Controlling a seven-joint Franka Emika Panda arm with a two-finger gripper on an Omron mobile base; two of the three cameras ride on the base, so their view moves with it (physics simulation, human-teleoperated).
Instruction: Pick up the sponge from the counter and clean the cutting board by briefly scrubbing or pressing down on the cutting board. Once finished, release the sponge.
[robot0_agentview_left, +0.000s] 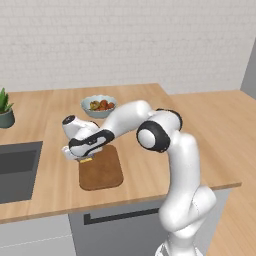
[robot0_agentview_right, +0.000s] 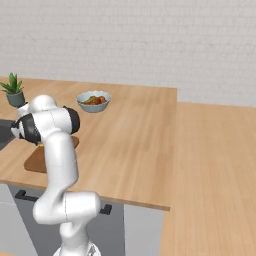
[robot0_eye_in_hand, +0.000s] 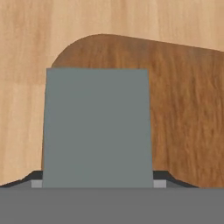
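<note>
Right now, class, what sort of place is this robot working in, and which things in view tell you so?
Most likely a kitchen, a rendered one. A long wooden counter holds a sunken dark sink, a cutting board and a bowl of fruit, with grey cabinet fronts below and a white tiled wall behind.

Your sponge, grey-green top, yellow edge, held flat over the dark brown cutting board near its far corner, light wooden counter beneath.

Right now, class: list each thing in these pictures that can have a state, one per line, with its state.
sponge: gripped, grey-green top up, over the board's corner.
gripper: shut on the sponge, low over the board.
cutting board: lying flat on the counter.
bowl: upright, holding food.
plant: upright in its pot.
</note>
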